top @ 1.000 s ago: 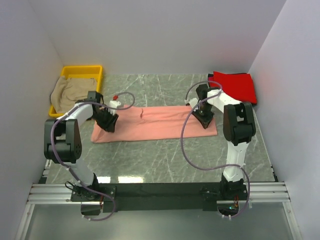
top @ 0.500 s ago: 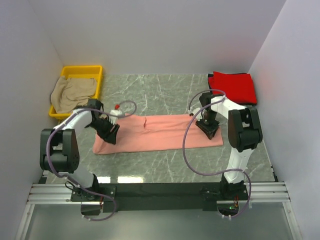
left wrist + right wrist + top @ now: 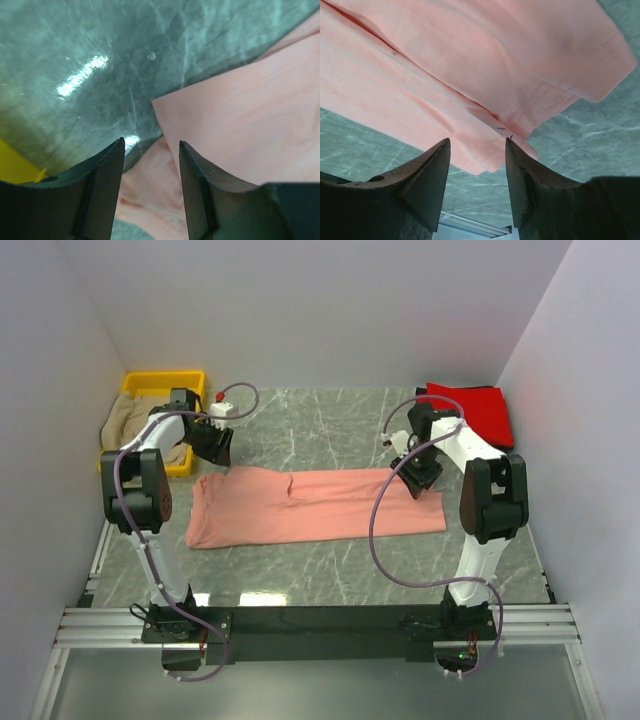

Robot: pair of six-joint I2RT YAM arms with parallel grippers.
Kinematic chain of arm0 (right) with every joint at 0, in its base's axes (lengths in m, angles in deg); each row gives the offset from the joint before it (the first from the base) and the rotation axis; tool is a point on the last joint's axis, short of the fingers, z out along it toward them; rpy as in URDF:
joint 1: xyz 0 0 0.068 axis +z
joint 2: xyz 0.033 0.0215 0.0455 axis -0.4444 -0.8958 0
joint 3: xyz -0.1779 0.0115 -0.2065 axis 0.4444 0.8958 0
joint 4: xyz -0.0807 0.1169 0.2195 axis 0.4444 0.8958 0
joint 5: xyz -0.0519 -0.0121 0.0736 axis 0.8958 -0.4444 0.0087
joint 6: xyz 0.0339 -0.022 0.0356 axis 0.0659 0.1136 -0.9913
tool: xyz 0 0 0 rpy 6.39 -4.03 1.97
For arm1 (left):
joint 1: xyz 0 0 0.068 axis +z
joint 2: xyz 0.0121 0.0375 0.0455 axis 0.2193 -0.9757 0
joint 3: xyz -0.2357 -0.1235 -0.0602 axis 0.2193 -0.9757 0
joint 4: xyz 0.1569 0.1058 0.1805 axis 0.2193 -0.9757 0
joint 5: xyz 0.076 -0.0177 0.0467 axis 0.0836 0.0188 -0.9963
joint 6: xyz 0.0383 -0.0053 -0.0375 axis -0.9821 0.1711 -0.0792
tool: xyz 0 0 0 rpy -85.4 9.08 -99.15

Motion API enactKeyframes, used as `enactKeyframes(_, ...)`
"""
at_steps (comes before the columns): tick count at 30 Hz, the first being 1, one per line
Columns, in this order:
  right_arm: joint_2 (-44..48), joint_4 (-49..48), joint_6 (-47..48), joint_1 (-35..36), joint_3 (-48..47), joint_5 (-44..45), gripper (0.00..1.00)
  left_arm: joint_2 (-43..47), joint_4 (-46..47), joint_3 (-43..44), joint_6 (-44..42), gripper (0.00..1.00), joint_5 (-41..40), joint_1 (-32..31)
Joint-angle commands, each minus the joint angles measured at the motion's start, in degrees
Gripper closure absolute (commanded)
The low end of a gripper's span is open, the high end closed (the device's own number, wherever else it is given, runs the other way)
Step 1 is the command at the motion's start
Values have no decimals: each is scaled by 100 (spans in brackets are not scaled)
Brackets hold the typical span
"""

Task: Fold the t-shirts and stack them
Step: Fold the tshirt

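Note:
A salmon-pink t-shirt point(image 3: 320, 505), folded into a long strip, lies flat across the middle of the table. My left gripper point(image 3: 220, 448) hovers open just beyond its far left corner, with nothing between the fingers. In the left wrist view that gripper point(image 3: 151, 141) hangs over the shirt's point(image 3: 250, 100) edge. My right gripper point(image 3: 418, 480) is open over the shirt's right end. The right wrist view shows this gripper point(image 3: 477, 140) above a hemmed corner of the shirt point(image 3: 470, 60). A bright red t-shirt point(image 3: 472, 412) lies folded at the back right. A beige t-shirt point(image 3: 122, 423) sits bunched in the bin.
The yellow bin point(image 3: 165, 380) stands at the back left against the wall, right beside my left arm, and its corner point(image 3: 12, 167) shows in the left wrist view. White walls close in three sides. Grey marble table point(image 3: 300, 430) shows beyond the pink shirt.
Both grippers drew the pink shirt toward the near edge, then let go and pulled back. The right jaws opened wider. The left gripper swung back toward the bin.

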Motion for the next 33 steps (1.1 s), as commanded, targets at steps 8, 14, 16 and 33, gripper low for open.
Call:
enactKeyframes(8, 288, 51, -119, -105, 51, -28, 45, -507, 335, 244, 511, 48, -57, -15)
enactKeyframes(14, 226, 68, -163, -175, 16, -11, 45, -472, 757, -178, 774, 52, -207, -59)
enactKeyframes(16, 209, 77, -180, -166, 7, -11, 45, -454, 968, -284, 853, 54, -277, -94)
enactKeyframes(33, 104, 15, -198, -175, 69, 139, 47, -287, 1698, -1075, 1135, 63, -892, -516)
